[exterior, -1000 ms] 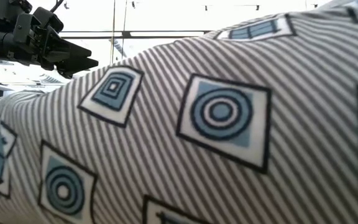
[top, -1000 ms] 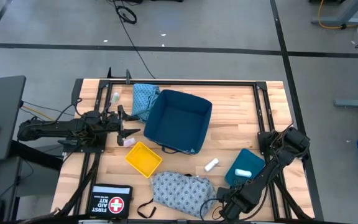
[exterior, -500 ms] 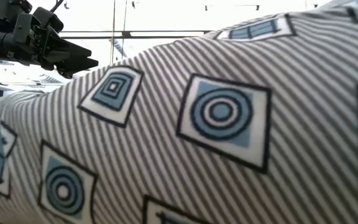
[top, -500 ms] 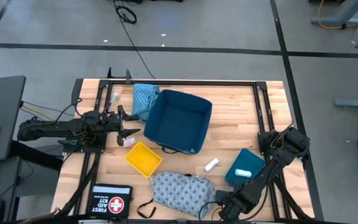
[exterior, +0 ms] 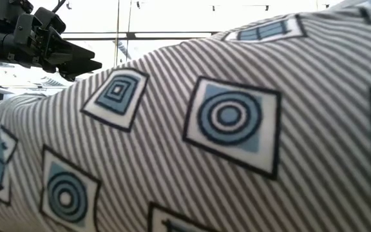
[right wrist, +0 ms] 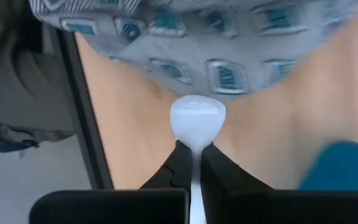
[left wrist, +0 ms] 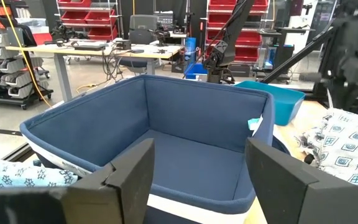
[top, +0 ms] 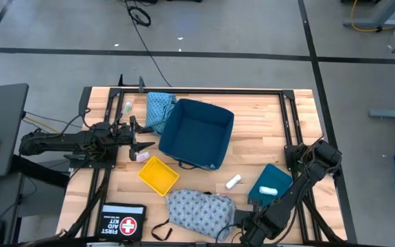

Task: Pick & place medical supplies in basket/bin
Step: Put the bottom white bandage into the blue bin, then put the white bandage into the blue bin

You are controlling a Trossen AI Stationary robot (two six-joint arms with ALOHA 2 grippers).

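Note:
My right gripper (top: 242,230) is at the table's near edge, just right of the grey-blue patterned cloth (top: 197,211), and is shut on a small white item (right wrist: 196,117). That cloth fills the low view (exterior: 224,129). My left gripper (top: 146,140) hovers open at the left wall of the dark blue bin (top: 197,134), with the bin's hollow (left wrist: 185,149) in front of its fingers (left wrist: 129,177). A teal-blue cloth (top: 158,108) lies against the bin's far left corner. One white roll (top: 233,182) lies on the table. My right gripper pinches the small white item between its two fingertips (right wrist: 182,163). A thin white edge (right wrist: 195,186) runs back between the fingers, and a rounded white end sticks out past them toward the grey-blue cloth (right wrist: 229,68). Whether the item rests on the table, I cannot tell.
A yellow tray (top: 158,175) lies near the bin's near left corner. A first aid kit (top: 123,221) is at the near left. A teal lid (top: 271,182) with a white roll (top: 267,190) on it lies at the right. A pale packet (top: 142,156) lies below my left gripper.
My right gripper has shifted slightly up and left, beside the grey-blue cloth.

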